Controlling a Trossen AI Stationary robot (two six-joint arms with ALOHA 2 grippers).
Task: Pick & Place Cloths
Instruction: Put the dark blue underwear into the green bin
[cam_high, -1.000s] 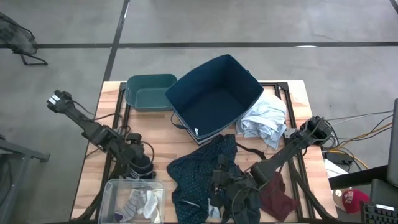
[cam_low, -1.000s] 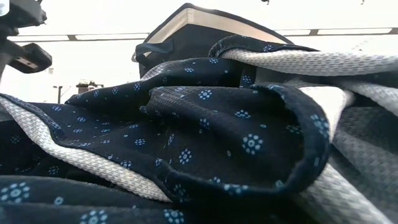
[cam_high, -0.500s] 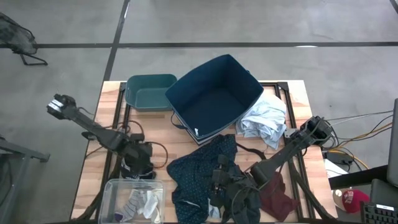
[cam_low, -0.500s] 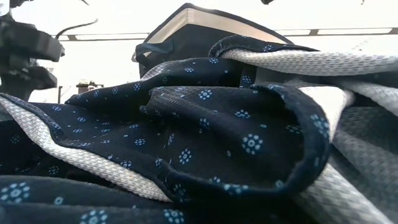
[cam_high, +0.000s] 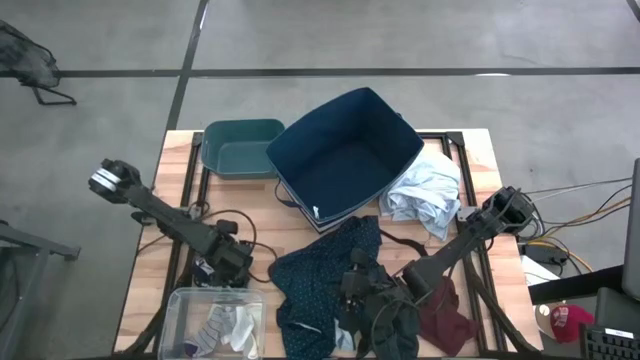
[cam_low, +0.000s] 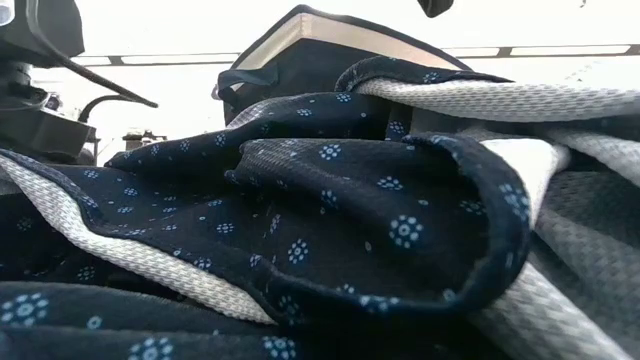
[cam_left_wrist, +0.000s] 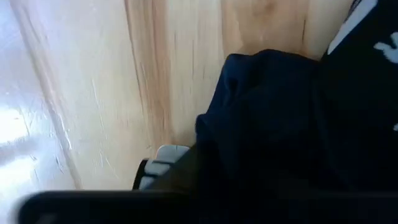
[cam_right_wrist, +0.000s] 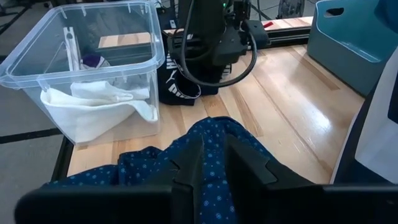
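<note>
Two robot arms are working among cloths scattered on a wooden table.

The navy dotted shirt (cam_high: 318, 280) is lying crumpled at the table's front centre, with the right gripper (cam_high: 352, 300) resting on it, fingers close together around a fold. A maroon piece (cam_high: 447, 318) is lying just beside it. The left gripper (cam_high: 232, 262) is pressing down on a black piece (cam_right_wrist: 180, 87) beside the clear bin (cam_high: 213, 322) holding white and grey socks (cam_high: 228, 326); whether its fingers are apart cannot be told. A pale shirt (cam_high: 425, 195) is slumping against the navy fabric box (cam_high: 345, 155).
</note>
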